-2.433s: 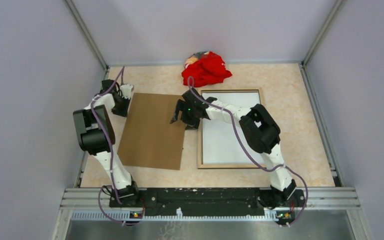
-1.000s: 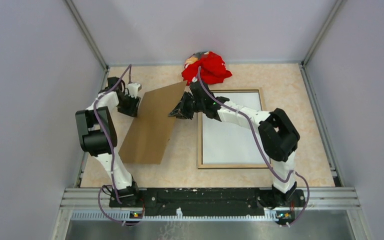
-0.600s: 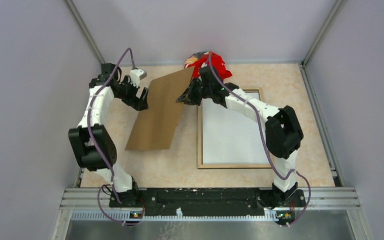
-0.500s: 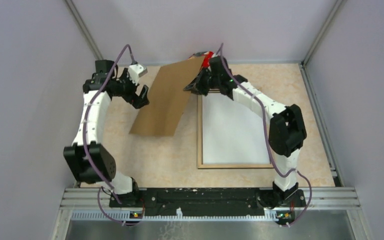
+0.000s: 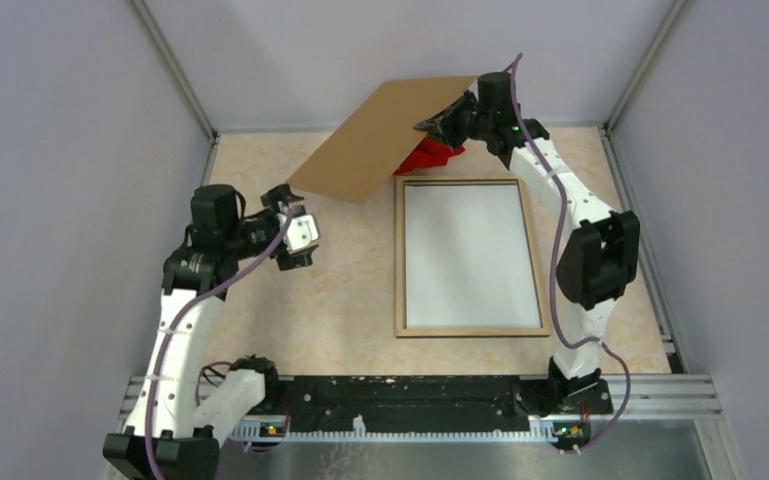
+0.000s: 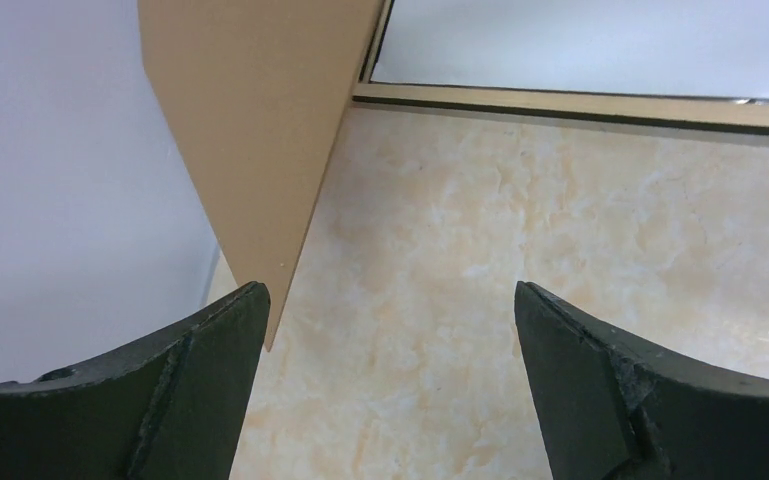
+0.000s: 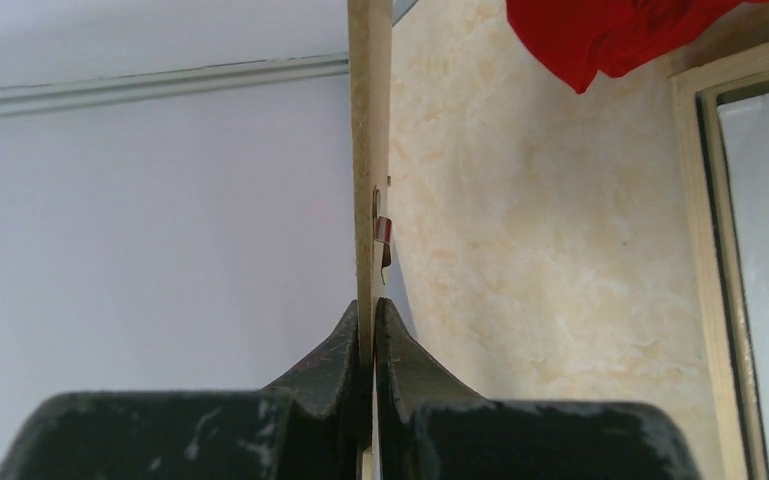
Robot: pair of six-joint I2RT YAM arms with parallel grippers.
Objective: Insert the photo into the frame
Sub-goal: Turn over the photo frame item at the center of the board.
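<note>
The frame [image 5: 400,260] lies flat right of the table's centre, pale wood side up, with a white surface [image 5: 465,255] filling its opening. The photo's printed face shows in no view. My right gripper [image 5: 447,120] is shut on the edge of the plain brown backing board [image 5: 380,140], which hangs tilted in the air over the table's back edge. In the right wrist view the board [image 7: 368,120] stands edge-on between the closed fingers [image 7: 371,320]. My left gripper [image 5: 298,232] hovers open at mid-left, empty, with the board's corner [image 6: 250,130] beyond it and the frame's rail [image 6: 560,100] further off.
A crumpled red cloth [image 5: 430,155] lies at the back, partly under the raised board, just beyond the frame's far rail [image 7: 695,200]. A small metal clip [image 7: 383,232] sticks out of the board. Grey walls close in the left, right and back.
My right arm has lifted the board off the table and swung it up and back. My left gripper has let go of the board, opened wide and risen well above the table.
</note>
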